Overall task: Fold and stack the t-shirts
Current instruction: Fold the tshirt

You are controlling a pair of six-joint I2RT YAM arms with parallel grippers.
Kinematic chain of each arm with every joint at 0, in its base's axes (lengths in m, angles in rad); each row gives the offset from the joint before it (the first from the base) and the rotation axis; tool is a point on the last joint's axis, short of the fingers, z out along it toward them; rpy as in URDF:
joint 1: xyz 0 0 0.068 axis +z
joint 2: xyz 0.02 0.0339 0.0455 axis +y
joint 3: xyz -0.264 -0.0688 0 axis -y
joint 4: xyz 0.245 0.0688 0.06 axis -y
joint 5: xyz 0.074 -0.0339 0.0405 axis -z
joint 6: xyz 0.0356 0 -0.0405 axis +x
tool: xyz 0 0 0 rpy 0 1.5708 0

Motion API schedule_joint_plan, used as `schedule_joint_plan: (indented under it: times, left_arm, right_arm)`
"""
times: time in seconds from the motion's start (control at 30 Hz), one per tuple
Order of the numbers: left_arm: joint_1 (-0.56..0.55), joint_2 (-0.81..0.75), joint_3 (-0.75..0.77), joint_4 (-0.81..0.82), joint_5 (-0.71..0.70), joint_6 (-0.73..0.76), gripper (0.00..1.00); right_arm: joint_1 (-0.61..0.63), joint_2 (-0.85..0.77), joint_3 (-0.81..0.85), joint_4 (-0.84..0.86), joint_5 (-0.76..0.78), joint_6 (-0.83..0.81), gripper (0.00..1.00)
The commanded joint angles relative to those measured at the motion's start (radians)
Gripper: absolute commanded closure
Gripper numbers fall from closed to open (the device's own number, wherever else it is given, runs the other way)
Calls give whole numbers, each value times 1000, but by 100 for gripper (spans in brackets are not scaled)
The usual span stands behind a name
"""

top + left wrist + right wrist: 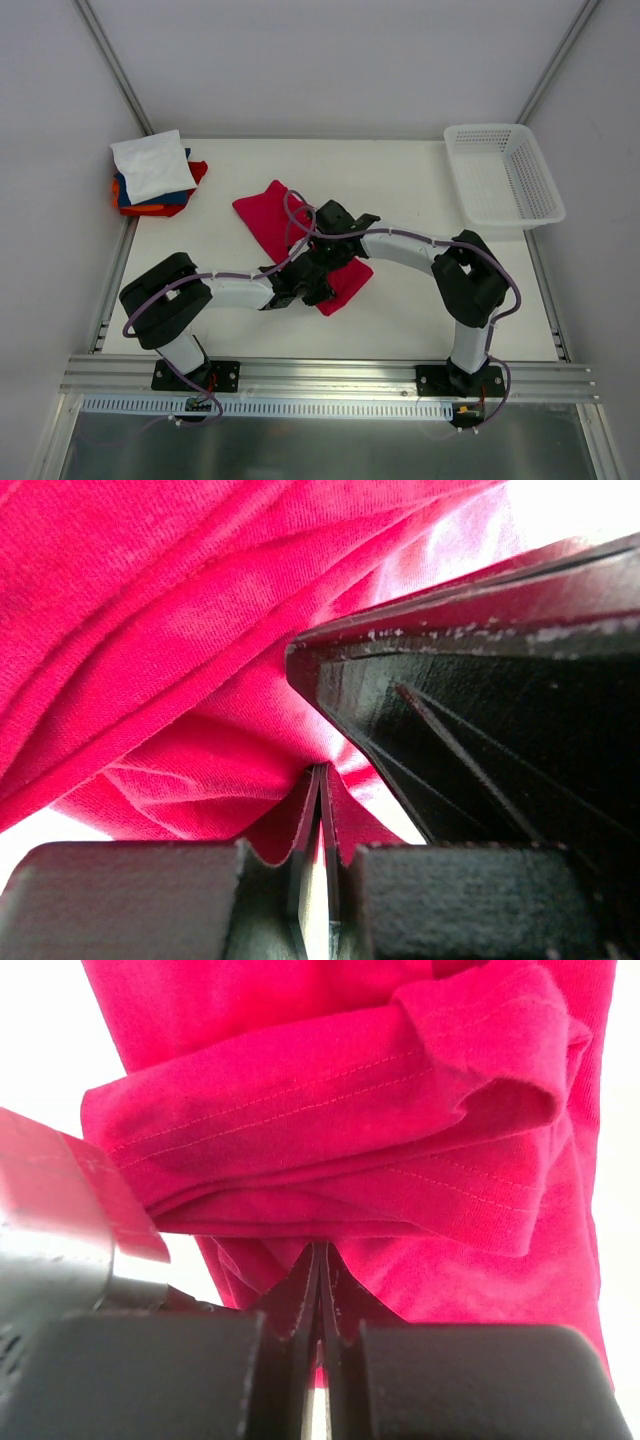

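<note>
Near the middle of the table (400,190), the crimson t-shirt (262,215) lies as a narrow, partly folded band running from about 11 o'clock down to 5 o'clock. Both your arms meet over its near half. Your left gripper (322,785) has its fingers pressed together on a thin pleat of the red cloth. Your right gripper (320,1260) is likewise closed, pinching fabric just under a rolled hem with visible stitching. You seem to be mid-fold, holding the cloth to straighten the fold.

To do it well, I'd judge you should raise both grippers together and level, so the edge between them runs straight rather than sagging. The two wrists sit very close in the overhead view, so draw them a little apart along that edge. That should take out the bunching that shows in the right wrist view. Lay the cloth down flat where it is, then let go with both at once. Thin knit slips easily, so a slow move is safer.

The stack (160,200) of folded tees, white shirt (150,162) on top, sits at 10 o'clock. The basket (485,128) at 2 o'clock is not part of this.
</note>
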Motion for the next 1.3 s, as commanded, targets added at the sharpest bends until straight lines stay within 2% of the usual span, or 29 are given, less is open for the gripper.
schedule_joint_plan:
  times: [0.0, 0.2, 0.67, 1.1, 1.27]
  left_arm:
    - [-79, 62, -14, -89, 54, 213, 100]
    - [-86, 22, -63, -97, 32, 196, 100]
    - [-74, -50, -167, -109, 18, 160, 100]
    - [-89, -99, -225, -109, 35, 136, 100]
    - [-102, -125, -265, -110, 46, 120, 100]
  right_arm:
    - [-28, 24, -36, 294, 131, 57, 100]
    - [-51, 1, -42, 262, 138, 47, 100]
    - [-104, -193, -217, 260, 230, 53, 100]
    - [-141, -84, -47, 243, 184, 22, 100]
    - [-162, -68, -33, 235, 178, 16, 100]
